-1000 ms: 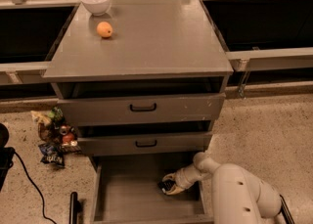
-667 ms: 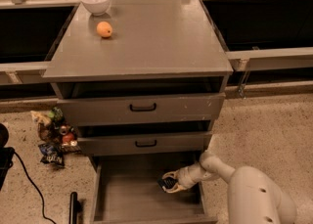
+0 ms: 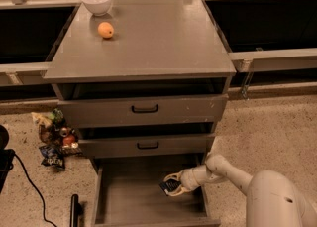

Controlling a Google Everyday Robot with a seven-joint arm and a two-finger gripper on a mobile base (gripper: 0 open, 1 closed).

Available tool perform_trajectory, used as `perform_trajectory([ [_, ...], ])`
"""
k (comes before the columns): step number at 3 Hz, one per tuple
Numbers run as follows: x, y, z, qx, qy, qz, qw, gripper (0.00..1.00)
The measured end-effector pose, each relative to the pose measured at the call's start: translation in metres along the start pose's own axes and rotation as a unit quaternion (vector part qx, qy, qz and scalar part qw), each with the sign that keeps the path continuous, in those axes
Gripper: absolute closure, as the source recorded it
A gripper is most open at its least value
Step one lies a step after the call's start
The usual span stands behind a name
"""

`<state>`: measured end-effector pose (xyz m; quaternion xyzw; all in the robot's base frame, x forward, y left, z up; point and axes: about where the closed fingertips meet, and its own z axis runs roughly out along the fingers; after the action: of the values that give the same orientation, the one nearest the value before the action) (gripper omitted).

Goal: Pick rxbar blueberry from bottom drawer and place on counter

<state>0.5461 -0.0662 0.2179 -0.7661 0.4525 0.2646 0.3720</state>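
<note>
Inside bottom drawer [image 3: 129,198], right side: gripper [image 3: 173,184], jaws clamped on rxbar blueberry [image 3: 169,187], seemingly held for lifting out. Bench [image 3: 158,42] above carries orange [image 3: 105,29], bowl [image 3: 96,3]; bar not yet there.

The grey tabletop [image 3: 163,47] of the drawer cabinet carries two things, both near its far left corner — a white bowl [image 3: 96,3] at the back edge and an orange [image 3: 105,29] just in front of it, not touching. The gripper [image 3: 173,185] is well below, inside the open bottom drawer [image 3: 129,196], its fingers [image 3: 175,177] closed on the rxbar blueberry [image 3: 170,187].
</note>
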Motion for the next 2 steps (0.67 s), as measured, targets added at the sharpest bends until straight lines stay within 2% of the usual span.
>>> perform_trajectory([
  [1, -0.026, 0.002, -0.004, -0.003, -0.001, -0.027, 0.9996, 1.0],
  [2, -0.076, -0.026, -0.048, 0.029, 0.036, -0.112, 0.9927, 1.0],
])
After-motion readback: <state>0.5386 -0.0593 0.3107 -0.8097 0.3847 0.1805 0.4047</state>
